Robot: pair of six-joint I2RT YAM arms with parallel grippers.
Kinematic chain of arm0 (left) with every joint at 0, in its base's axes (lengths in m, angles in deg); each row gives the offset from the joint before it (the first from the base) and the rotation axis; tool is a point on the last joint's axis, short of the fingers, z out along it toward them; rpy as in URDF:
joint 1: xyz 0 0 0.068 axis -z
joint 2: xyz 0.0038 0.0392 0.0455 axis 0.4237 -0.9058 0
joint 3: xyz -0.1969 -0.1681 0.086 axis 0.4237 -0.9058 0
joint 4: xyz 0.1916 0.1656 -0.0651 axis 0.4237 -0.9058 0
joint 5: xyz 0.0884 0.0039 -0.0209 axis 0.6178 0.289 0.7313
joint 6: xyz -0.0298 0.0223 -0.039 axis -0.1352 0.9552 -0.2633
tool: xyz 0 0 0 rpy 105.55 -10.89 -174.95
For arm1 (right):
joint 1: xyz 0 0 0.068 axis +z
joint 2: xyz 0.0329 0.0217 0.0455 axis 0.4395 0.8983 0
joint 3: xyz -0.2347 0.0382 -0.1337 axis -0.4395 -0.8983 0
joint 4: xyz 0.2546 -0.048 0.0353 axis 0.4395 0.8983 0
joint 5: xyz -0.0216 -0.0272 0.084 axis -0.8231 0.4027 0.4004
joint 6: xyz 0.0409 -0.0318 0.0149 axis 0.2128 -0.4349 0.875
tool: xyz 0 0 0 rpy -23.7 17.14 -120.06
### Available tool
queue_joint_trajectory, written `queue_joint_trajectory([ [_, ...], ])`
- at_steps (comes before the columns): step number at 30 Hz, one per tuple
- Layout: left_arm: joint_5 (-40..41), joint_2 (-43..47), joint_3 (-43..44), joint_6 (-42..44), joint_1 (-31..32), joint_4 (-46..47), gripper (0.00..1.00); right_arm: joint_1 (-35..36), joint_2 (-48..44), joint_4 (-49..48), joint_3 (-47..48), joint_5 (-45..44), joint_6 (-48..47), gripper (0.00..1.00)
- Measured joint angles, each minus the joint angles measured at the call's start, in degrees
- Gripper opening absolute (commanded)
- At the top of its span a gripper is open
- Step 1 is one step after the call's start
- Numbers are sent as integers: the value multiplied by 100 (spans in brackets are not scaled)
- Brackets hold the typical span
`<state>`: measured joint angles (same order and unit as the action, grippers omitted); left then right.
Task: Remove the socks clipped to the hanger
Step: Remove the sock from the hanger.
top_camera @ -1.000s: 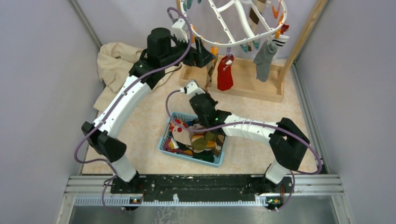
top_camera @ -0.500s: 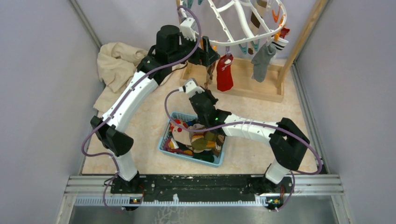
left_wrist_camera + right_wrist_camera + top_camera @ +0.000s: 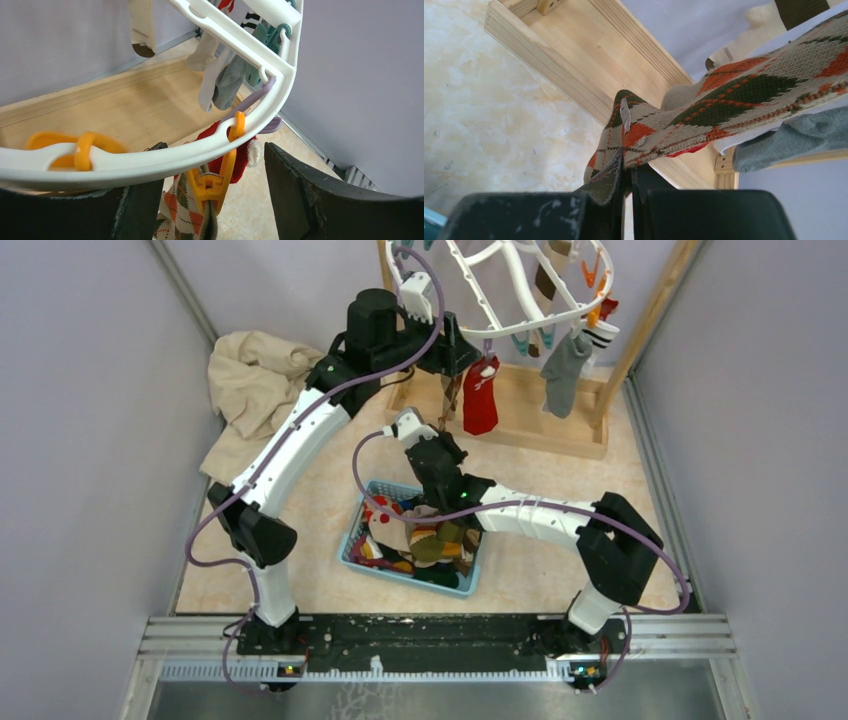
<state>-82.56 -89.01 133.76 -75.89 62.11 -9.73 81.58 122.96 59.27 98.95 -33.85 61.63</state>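
Top view: the hanger [image 3: 560, 316] hangs at twelve o'clock, with the left hand [image 3: 458, 355] at its rim.

Left wrist view: the hand's jaws are spread astride the orange clip [image 3: 215, 185] holding an argyle sock [image 3: 175, 217]. Squeezing the clip likely comes next.

Right wrist view: the right hand [image 3: 625, 172] pinches that sock's lower end.

White arm links [image 3: 300, 435], black joints [image 3: 255, 535], looping purple cables [image 3: 193, 545], black base rail [image 3: 430, 632].

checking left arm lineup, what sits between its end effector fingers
An orange clip on the hanger ring, holding the argyle sock, hangs between the left end effector fingers; left wrist view shows it.
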Motion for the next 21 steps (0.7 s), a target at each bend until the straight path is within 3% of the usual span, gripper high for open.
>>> queue_joint_trajectory([
  [7,4,-17,2,15,22,0,72,0,0,0,0,-7,2,0],
  [14,68,-17,4,66,22,2,58,0,0,-2,0,-9,0,0],
  [21,96,-20,4,83,22,7,57,0,0,-2,0,-24,0,0],
])
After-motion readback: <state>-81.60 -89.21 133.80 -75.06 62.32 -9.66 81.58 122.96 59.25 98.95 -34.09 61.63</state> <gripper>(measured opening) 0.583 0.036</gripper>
